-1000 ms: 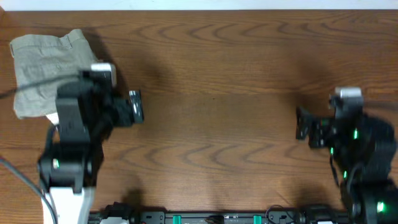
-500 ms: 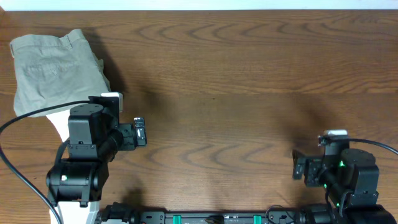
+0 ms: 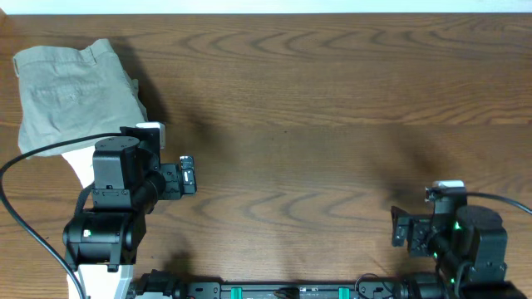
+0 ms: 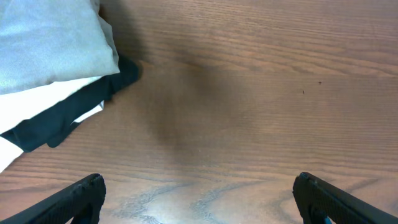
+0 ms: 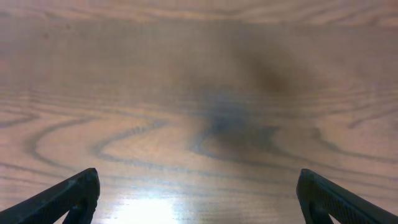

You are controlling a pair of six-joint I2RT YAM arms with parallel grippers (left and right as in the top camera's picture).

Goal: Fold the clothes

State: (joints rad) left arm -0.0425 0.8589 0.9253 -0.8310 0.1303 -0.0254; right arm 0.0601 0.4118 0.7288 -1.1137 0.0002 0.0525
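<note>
Clothes (image 3: 71, 95) appear folded at far left; left gripper (image 3: 189, 174) and right gripper (image 3: 399, 233), both wide apart and empty, should park without snagging them.

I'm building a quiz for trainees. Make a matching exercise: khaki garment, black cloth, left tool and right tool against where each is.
1 khaki garment
2 black cloth
3 left tool
4 right tool

A open, far from the garment, near-right
B far-left table corner
C peeking from under the garment
D open, close by the garment

Pairs: 1-B, 2-C, 3-D, 4-A
</note>
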